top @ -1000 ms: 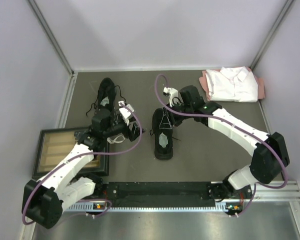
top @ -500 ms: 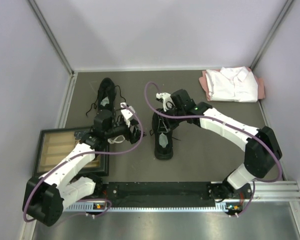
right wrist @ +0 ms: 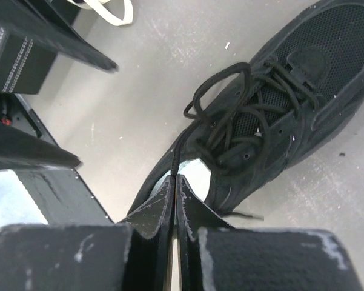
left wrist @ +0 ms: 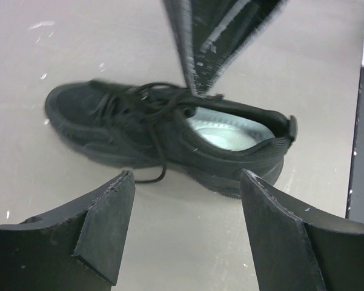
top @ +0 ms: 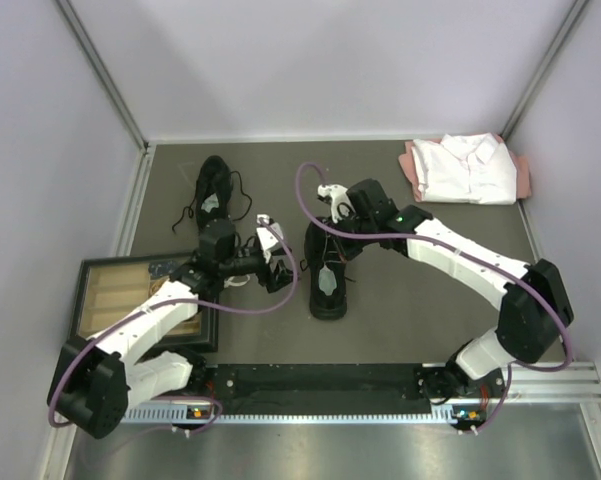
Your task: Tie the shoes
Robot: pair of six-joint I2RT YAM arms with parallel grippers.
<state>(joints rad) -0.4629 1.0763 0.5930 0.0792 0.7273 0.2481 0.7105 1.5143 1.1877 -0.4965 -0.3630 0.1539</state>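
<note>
The right gripper is fully closed. A strand of lace runs down from the tangle of loops straight into its tips, so it appears pinched there. The tips hang over the near shoe, at the edge of its opening, just short of the pale insole.

The left gripper is spread wide and holds nothing. It hovers just at 9 o'clock of the same shoe without touching it. Its wrist view shows the shoe side-on between the two fingers, with a loose lace end lying on the table.

From above, the near shoe sits mid-table with its toe toward 12 and its heel toward 6. The right arm reaches it from 3 o'clock and the left from 8. The far shoe lies well apart at about 10 o'clock, its laces loose around it.

A folded white shirt lies in the 1 o'clock corner. A dark-framed tray sits at 8 o'clock, partly under the left arm.
</note>
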